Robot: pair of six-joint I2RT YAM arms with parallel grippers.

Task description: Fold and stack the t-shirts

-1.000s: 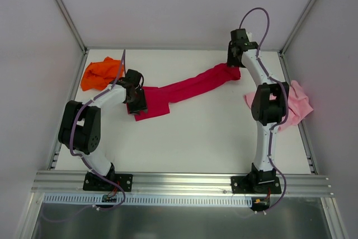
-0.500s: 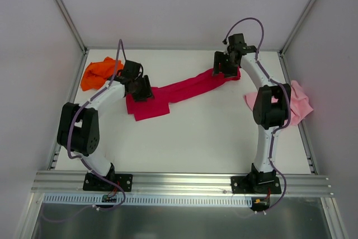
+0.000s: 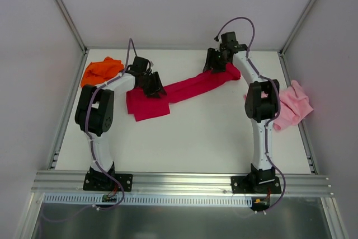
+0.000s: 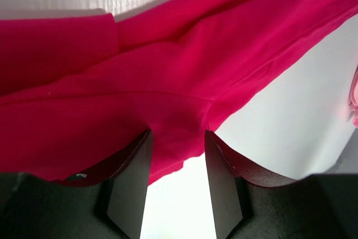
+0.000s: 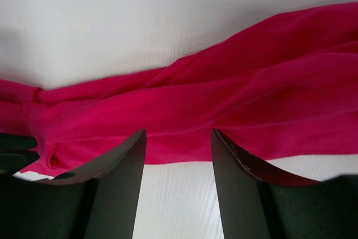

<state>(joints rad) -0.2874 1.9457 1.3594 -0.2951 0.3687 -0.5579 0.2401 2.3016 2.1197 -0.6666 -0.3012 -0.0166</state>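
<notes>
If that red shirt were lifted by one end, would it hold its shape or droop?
Likely droop: the red shirt lies as a twisted, wrinkled band on the table, so it looks limp. Its soft folds suggest thin, light cloth. Pushed, it would probably bunch up rather than slide whole.

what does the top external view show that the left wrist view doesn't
Only top external: the orange t-shirt, the right claw, and the pink t-shirt whole. Only left wrist: the left claw close up, cloth dipping between its tips. Both: the crimson t-shirt and the table; a pink sliver at the wrist view's edge may be that pink t-shirt.
</notes>
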